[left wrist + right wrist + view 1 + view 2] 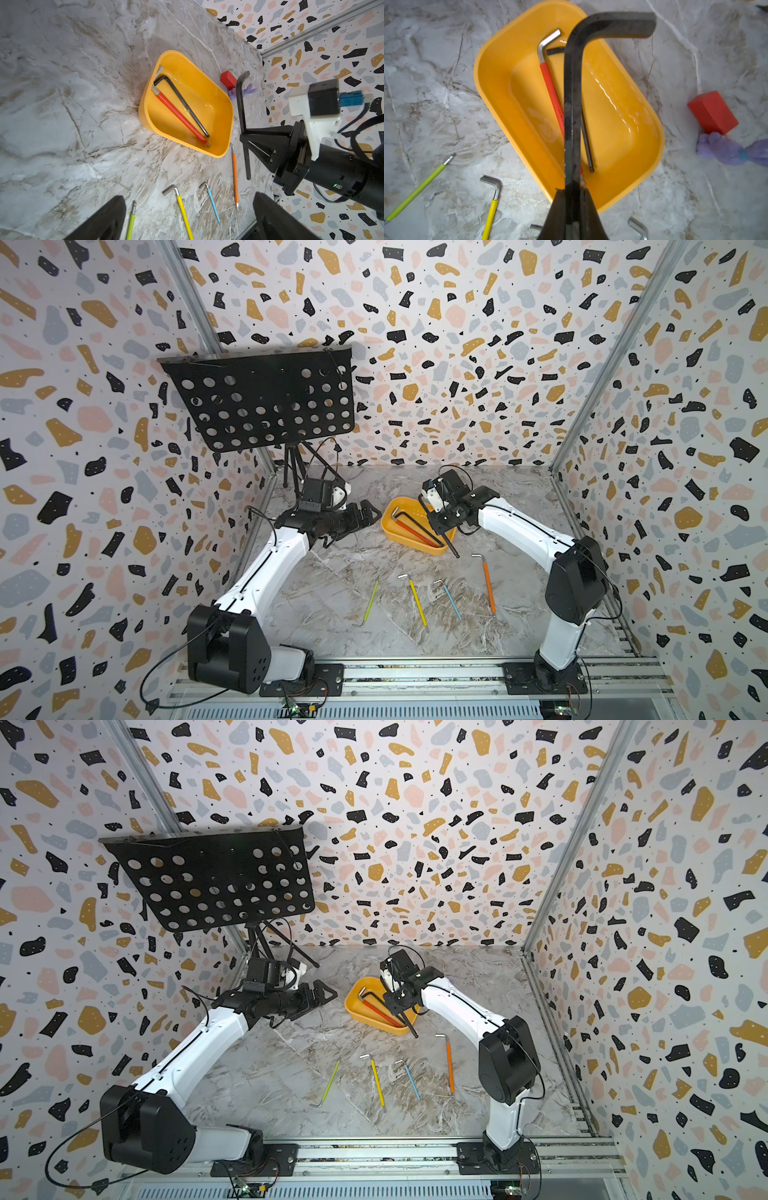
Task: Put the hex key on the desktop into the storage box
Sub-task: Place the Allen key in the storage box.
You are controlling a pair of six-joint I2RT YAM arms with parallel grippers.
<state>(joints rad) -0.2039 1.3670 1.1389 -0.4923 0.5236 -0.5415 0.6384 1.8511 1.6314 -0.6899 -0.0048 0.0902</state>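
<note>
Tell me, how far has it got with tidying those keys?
Two keys, the red key and thin black key, already lie in the box. The right gripper is shut on a thick black key above it. Four wait on the desktop: green key, yellow key, blue key, orange key.

My right arm (519, 526) bends forward, wrist tipped down, right jaws pinched tight on a key (572, 104). My left arm (266, 564) reaches forward, left jaws spread.

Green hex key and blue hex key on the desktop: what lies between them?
The yellow hex key lies between the green hex key and the blue hex key, apart from both. Both top views show this.
</note>
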